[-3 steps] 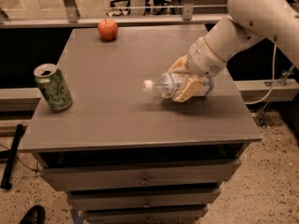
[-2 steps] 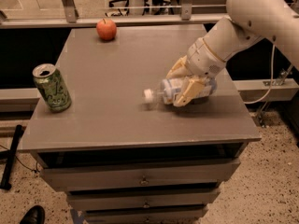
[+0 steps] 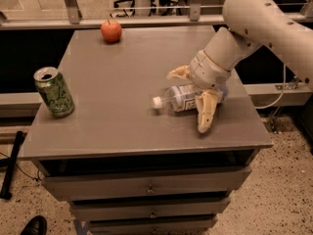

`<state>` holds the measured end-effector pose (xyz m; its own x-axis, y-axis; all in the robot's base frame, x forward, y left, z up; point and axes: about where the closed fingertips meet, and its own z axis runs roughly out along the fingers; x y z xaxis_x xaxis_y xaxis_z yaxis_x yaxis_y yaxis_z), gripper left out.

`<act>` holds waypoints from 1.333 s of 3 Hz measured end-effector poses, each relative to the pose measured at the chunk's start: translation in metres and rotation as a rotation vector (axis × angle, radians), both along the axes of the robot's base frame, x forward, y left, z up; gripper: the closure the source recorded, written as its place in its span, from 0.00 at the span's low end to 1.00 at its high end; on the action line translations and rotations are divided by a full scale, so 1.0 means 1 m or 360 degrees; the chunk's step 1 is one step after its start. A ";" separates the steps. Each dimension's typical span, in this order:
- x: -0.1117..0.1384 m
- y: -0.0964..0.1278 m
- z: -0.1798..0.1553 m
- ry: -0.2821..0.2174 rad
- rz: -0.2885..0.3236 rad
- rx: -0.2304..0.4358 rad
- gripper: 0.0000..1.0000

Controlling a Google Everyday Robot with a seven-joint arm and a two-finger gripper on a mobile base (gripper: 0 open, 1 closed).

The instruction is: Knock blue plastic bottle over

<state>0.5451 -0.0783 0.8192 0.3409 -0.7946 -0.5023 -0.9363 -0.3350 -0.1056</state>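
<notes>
The blue plastic bottle lies on its side on the grey table, right of centre, with its white cap pointing left. My gripper is right over it and open. One tan finger is behind the bottle and the other finger is in front of it, pointing down toward the table's front edge. The white arm comes in from the upper right and hides the bottle's base end.
A green soda can stands upright near the table's left edge. A red apple sits at the back edge. Drawers run below the table front. A cable hangs by the right side.
The bottle has gone from tilted in the gripper to lying flat on the table, its cap lower and further forward. The gripper's fingers have spread apart around it.
</notes>
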 end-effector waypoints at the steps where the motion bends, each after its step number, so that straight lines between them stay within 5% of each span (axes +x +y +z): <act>1: 0.002 -0.011 0.001 0.0040 -0.0004 0.0033 0.00; 2: 0.016 -0.048 0.013 0.0111 -0.0138 0.0153 0.00; 3: 0.036 -0.092 0.046 0.0100 -0.0322 0.0290 0.00; 4: 0.046 -0.130 0.095 -0.0013 -0.0524 0.0386 0.00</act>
<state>0.5907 -0.2085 0.9146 0.0932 -0.7210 -0.6866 -0.9881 0.0179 -0.1528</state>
